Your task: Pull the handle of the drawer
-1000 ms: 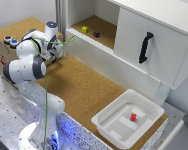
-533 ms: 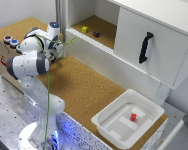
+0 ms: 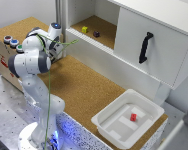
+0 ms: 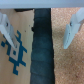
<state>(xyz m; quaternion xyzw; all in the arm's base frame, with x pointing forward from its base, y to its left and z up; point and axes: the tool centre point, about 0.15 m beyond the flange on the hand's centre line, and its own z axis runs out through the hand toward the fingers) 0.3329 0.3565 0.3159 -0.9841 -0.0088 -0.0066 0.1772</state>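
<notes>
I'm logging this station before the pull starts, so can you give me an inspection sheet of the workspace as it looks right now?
Surface: cork-topped bench, bare in the middle.
Job's things: black handle upright on the white cabinet front, untouched.
Clutter: white tray holding a small red block; yellow block and dark block in the open shelf; box with coloured buttons at the exterior view's left.
Grippers: gripper open, empty, far from the handle, over a dark strip.
Cables: thin green line running down past the arm.
Surroundings: perforated metal base plate; white wall behind.
</notes>
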